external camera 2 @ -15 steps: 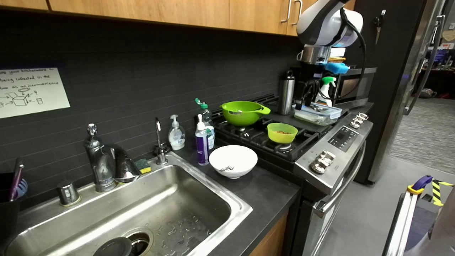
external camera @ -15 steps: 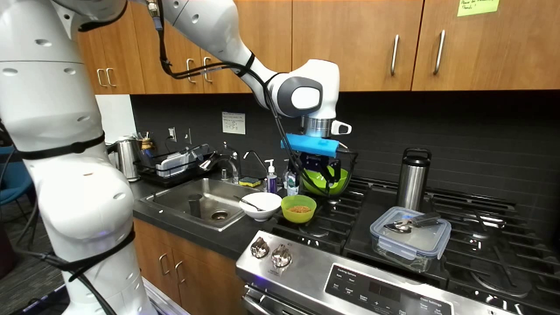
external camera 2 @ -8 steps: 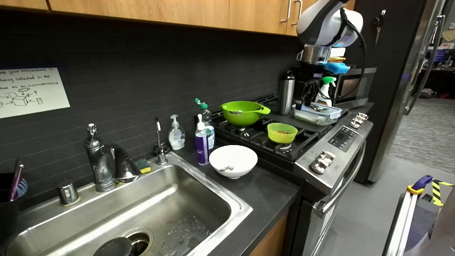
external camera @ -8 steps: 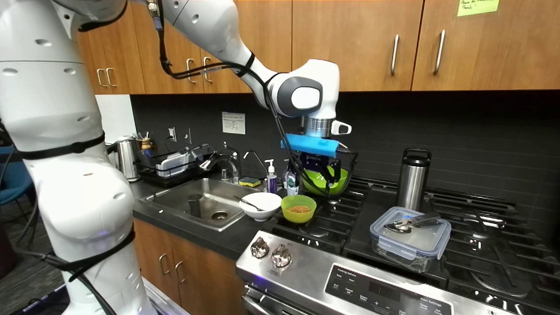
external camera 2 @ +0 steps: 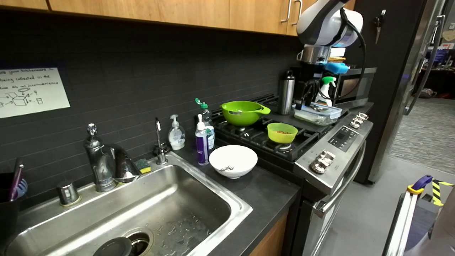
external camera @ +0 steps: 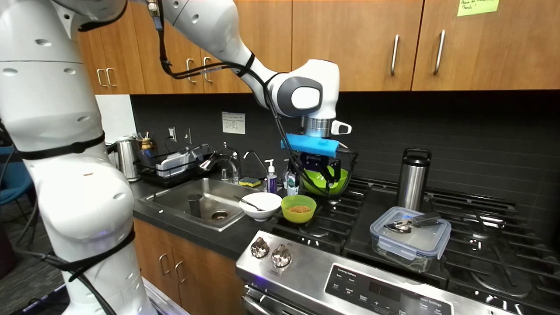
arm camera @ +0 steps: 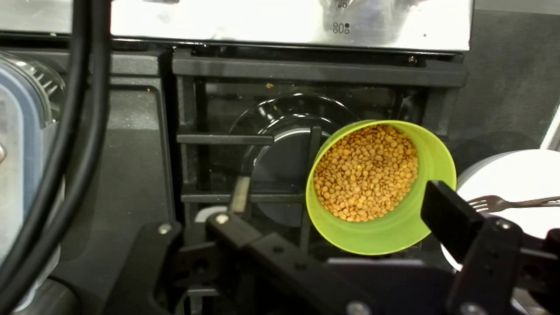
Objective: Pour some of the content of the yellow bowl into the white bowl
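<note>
Yellow bowl [external camera 2: 281,138] of lentils [arm camera: 367,175] rests on the stove grate [arm camera: 315,72]; white bowl [external camera 2: 236,156] with fork [arm camera: 503,204] stands on the counter [external camera 2: 263,192]; jaws released, spread apart.

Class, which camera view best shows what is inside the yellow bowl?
The wrist view: it looks down into the yellow bowl, so individual orange-brown pieces stand out. Both exterior views show them only as a small patch inside, seen more from the side.

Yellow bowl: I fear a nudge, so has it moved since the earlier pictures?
No. In both exterior views, the yellow bowl shows no shift in any direction against the stove knobs.
</note>
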`<state>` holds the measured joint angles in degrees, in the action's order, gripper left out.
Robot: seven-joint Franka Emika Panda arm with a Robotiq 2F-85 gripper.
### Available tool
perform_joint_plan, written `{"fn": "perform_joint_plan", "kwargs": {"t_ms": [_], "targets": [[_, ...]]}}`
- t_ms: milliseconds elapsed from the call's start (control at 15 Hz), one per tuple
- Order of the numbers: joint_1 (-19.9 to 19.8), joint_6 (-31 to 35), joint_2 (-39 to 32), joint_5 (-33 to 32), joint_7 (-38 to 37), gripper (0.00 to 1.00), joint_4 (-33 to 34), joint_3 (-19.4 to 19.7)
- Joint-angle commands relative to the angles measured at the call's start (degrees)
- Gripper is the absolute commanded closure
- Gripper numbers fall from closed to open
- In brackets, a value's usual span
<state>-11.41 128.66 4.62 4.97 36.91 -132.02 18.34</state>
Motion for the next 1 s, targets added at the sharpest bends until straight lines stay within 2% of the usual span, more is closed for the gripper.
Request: {"fn": "perform_joint_plan", "kwargs": {"t_ms": [0, 400, 933], "targets": [[-0.77, -0.13, 0.01, 0.04, -0.02, 0.0, 0.06, -0.79], [-0.95, 0.97, 0.02, -0.93, 0.36, 0.0, -1.91, -0.73], [-0.21, 4.68, -6.64, 0.02, -0.31, 0.0, 1.98, -3.41]]}}
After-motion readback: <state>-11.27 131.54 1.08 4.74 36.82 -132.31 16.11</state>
